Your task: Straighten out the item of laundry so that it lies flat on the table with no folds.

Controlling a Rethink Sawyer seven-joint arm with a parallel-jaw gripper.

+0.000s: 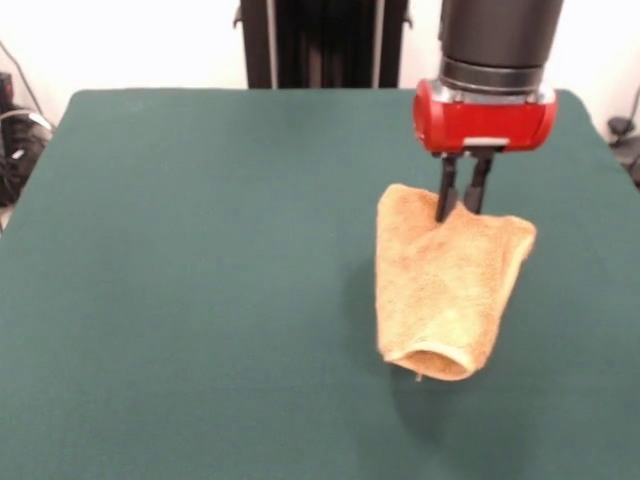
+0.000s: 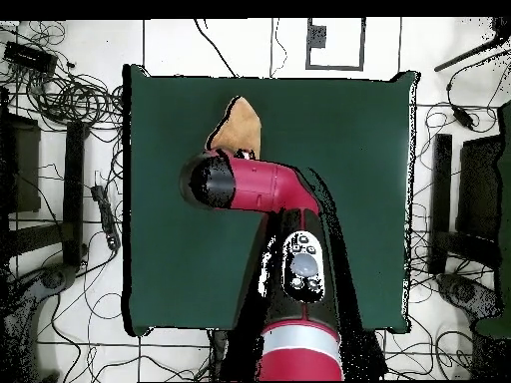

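Note:
The golden-orange towel (image 1: 445, 290) hangs bunched from my gripper (image 1: 460, 212), which is shut on its top edge. The cloth drapes down in a loose tube, its lower end curled just above or touching the green table (image 1: 200, 280) at the right side of the front view. In the overhead view the towel (image 2: 240, 127) shows as a small folded shape beyond the arm's wrist (image 2: 215, 183), toward the table's (image 2: 369, 150) far left part; the gripper itself is hidden under the arm there.
The red and black arm (image 2: 284, 214) reaches across the table from the bottom of the overhead view. Cables and dark stands (image 2: 60, 100) lie on the floor round the table's sides.

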